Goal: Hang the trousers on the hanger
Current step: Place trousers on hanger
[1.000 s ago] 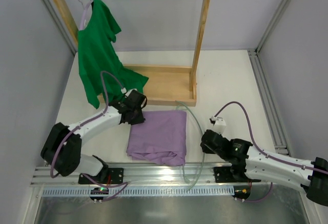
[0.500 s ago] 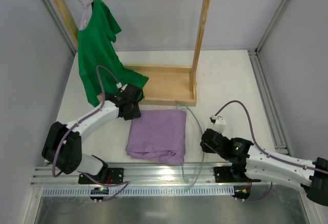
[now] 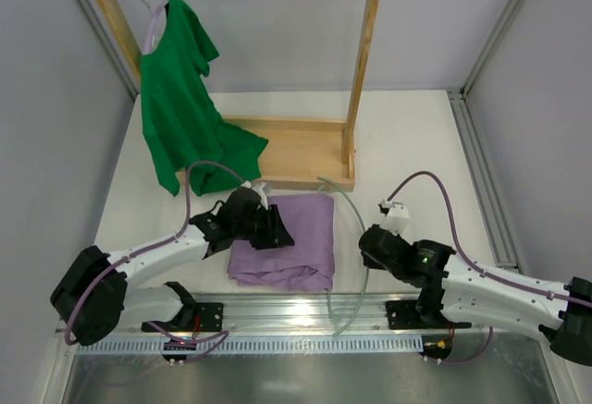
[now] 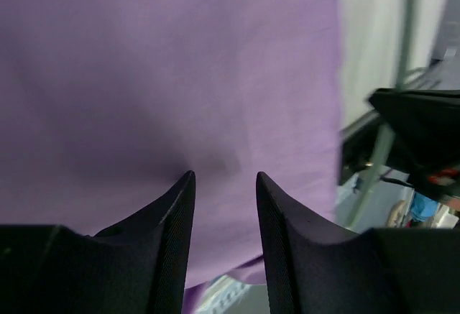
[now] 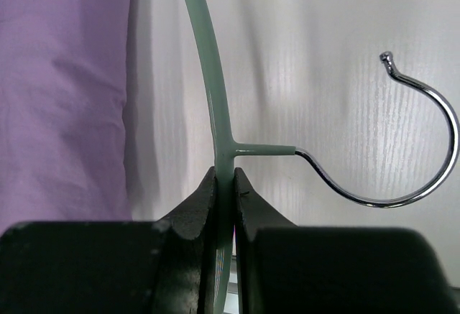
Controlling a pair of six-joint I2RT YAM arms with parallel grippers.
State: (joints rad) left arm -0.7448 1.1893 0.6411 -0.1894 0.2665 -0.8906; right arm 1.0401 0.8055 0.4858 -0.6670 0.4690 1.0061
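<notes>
The lilac trousers point(image 3: 298, 242) lie folded on the table between the arms, and fill the left wrist view point(image 4: 172, 70). My left gripper point(image 3: 277, 235) hovers over their left part, jaws open with fabric below them point(image 4: 224, 177). The pale grey-green hanger point(image 3: 352, 224) lies along the trousers' right edge. My right gripper point(image 3: 368, 247) is shut on the hanger's bar just below the neck point(image 5: 224, 177). Its metal hook point(image 5: 424, 134) curls to the right over the table.
A wooden rack point(image 3: 363, 71) stands at the back, with a dark green T-shirt point(image 3: 180, 99) on a lavender hanger at its left end. A metal rail point(image 3: 277, 316) runs along the near edge. Grey walls close both sides.
My left gripper has swung from the trousers' far left corner down and right, over the fabric. The right gripper has stayed shut on the hanger and lifted slightly.
</notes>
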